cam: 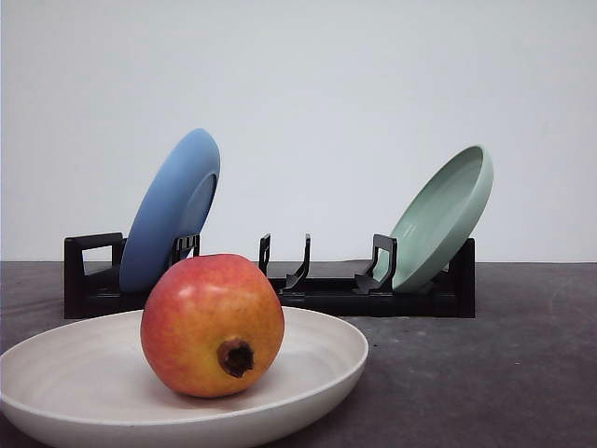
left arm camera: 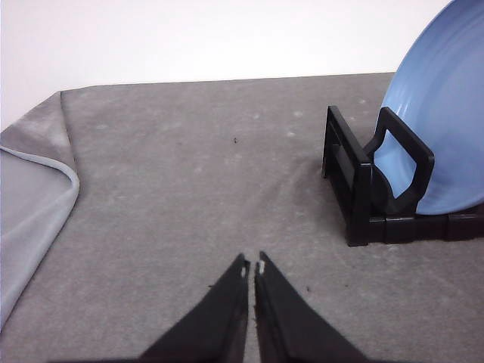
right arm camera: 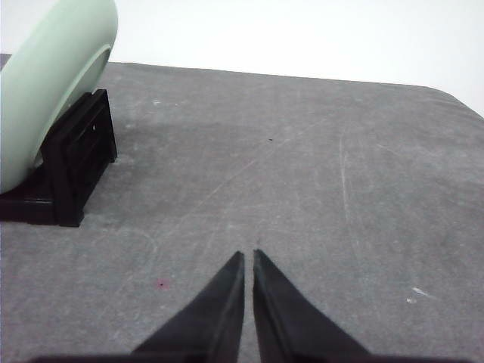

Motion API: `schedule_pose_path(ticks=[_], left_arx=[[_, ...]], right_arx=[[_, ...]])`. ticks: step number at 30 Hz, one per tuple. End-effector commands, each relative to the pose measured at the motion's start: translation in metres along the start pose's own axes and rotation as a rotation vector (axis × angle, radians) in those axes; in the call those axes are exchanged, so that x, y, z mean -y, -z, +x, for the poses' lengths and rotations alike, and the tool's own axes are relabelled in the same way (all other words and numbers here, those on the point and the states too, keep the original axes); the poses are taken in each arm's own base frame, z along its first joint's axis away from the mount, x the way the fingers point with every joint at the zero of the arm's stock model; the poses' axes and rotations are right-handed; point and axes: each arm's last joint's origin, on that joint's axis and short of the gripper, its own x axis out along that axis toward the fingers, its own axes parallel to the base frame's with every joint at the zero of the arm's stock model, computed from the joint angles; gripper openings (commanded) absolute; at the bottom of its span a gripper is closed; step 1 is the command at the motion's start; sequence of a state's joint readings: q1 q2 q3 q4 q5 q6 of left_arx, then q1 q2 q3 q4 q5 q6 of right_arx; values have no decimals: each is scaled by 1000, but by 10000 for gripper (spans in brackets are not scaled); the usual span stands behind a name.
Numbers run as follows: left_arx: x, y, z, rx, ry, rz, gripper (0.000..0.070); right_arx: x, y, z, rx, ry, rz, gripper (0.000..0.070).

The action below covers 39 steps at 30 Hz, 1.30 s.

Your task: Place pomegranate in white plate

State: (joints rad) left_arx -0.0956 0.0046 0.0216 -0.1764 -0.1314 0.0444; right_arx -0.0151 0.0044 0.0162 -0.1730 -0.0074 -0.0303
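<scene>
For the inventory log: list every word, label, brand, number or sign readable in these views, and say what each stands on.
None: no readable text in any view.
pomegranate: no sticker or label on the side shown.
white plate: plain.
blue plate: plain.
pale green plate: plain.
black rack: no markings visible.
left gripper and right gripper: plain black, shut.
</scene>
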Motion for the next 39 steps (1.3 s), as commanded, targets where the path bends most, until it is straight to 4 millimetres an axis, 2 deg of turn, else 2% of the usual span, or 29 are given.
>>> schedule_pose_path(ticks=[1,39], left_arx=[[0,3,1,-12,4,8,0],[0,3,1,-12,4,8,0]], right_arx=[[0,1,1,0,3,-4,19],[0,0,1,11,3,-4,19]])
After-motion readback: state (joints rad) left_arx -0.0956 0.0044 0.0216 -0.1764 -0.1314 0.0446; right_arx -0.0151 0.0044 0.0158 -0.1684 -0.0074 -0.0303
